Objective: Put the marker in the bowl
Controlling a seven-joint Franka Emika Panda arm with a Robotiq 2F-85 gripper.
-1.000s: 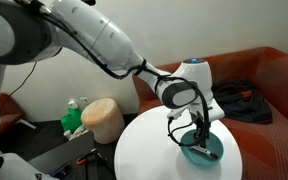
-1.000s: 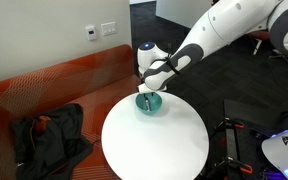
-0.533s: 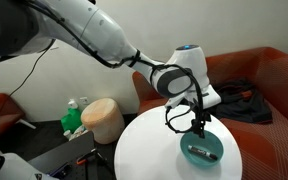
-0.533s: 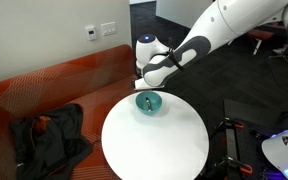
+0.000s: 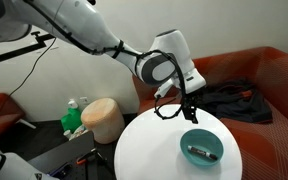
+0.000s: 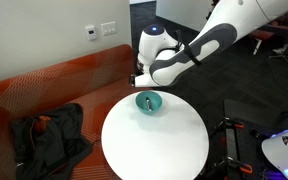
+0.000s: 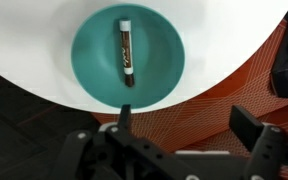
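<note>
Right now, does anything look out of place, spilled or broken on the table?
Nothing stands out. The marker lies flat inside the bowl, which stands upright and wholly on the table, though near its edge. The tool hangs open above the bowl and holds nothing.

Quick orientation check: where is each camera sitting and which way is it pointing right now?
Exterior view: high beside the table, facing the sofa; the arm enters from upper left, gripper above the bowl.
Exterior view: higher, across the table, sofa at left; arm enters from upper right.
Wrist view: straight down onto the marker; open fingers along the bottom.
All three share the bowl.
</note>
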